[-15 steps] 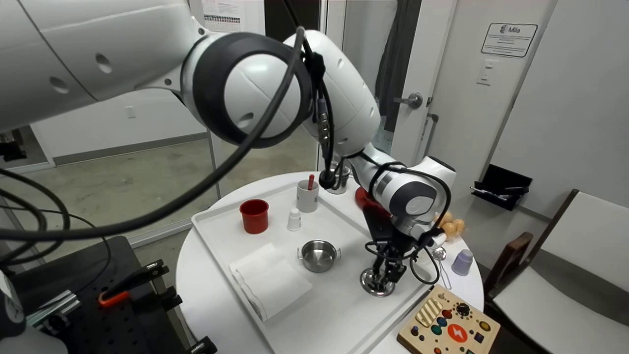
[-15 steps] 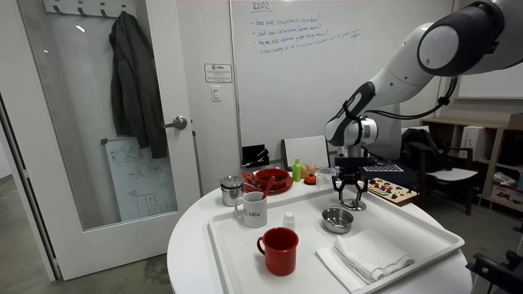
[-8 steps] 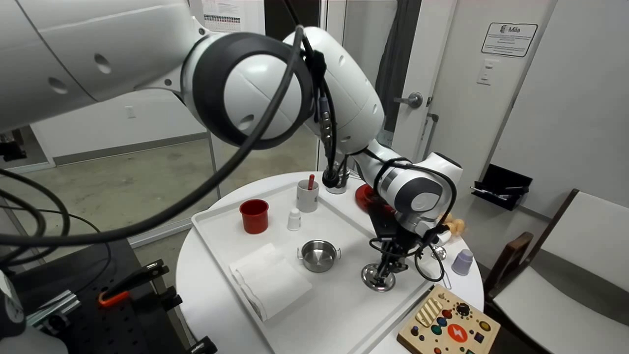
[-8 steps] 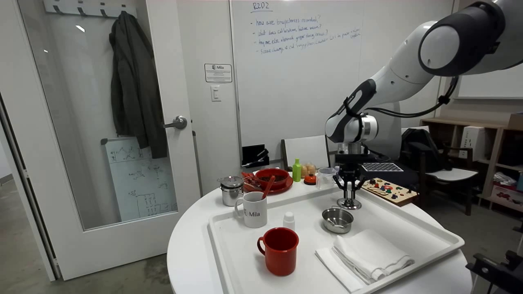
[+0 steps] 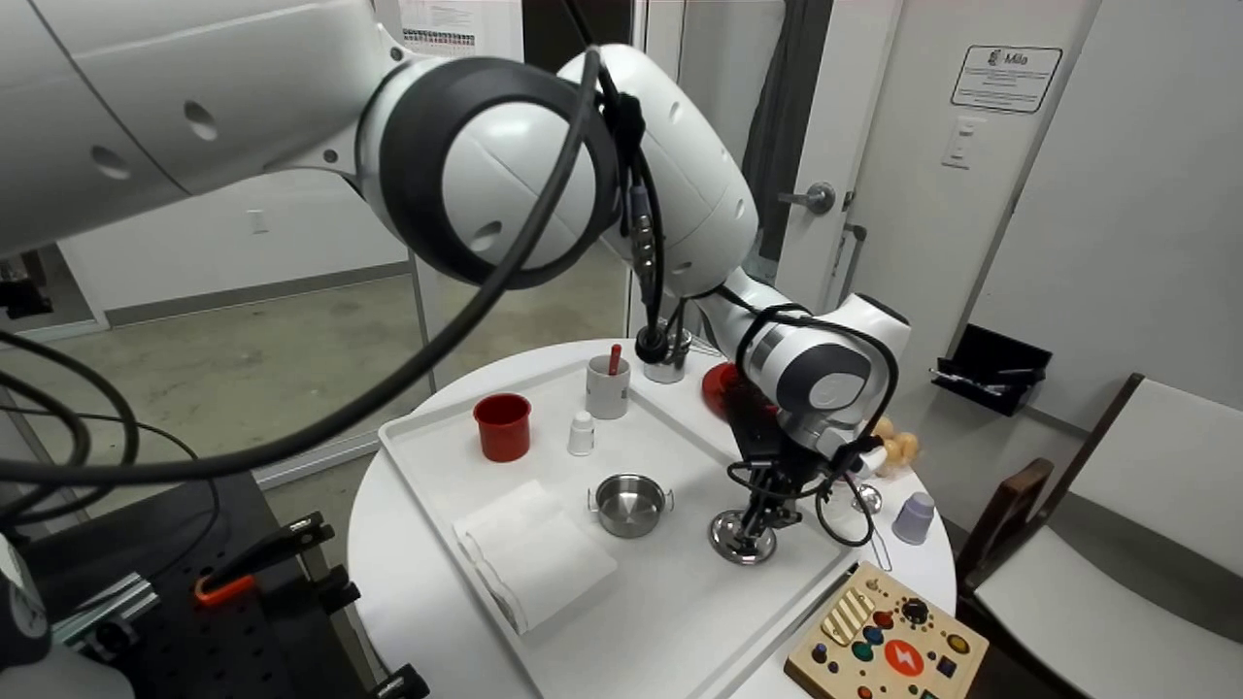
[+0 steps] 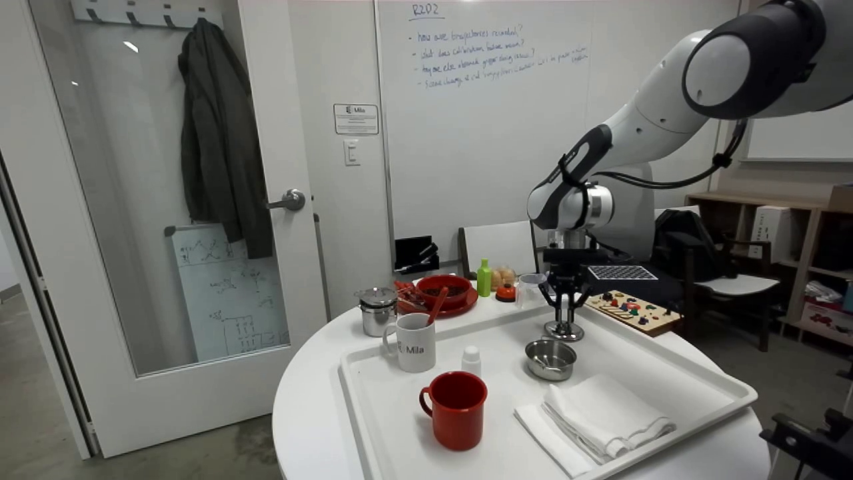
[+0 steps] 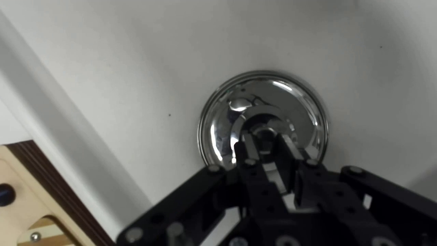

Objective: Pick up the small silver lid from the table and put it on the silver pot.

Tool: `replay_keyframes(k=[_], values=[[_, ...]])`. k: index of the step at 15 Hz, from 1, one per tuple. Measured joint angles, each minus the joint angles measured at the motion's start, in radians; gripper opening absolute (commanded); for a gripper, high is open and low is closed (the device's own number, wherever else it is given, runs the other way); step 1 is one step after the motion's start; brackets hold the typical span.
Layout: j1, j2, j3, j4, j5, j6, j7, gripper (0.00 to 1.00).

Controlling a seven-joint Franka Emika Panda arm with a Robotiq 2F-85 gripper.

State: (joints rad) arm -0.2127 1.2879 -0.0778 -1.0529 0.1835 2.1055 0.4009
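1. Silver lid point(image 7: 264, 111), right of centre in the wrist view: probably light, stiff, slippery.
2. Gripper point(image 7: 265, 137) stands narrow, holding the lid's central knob point(image 7: 265, 132), likely the surest spot on that polished metal.

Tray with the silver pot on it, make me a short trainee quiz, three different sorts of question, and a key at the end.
1. Multiple choice: the small silver lid is (A) on the silver pot, (B) inside it, (C) apart from it.
2. True or false: the gripper is at the lid's middle, not at its rim.
3. Fill in: the stick in the white mug is coloured ____.
Key: 1 C; 2 true; 3 red.
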Motion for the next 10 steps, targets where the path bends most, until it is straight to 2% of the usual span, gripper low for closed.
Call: replay_keyframes(k=[5, 10], values=[[0.028, -0.104, 0.010, -0.095, -0.007, -0.003, -0.038, 0.05], [0.073, -0.236, 0.032, -0.234, -0.015, -0.054, -0.139, 0.05]])
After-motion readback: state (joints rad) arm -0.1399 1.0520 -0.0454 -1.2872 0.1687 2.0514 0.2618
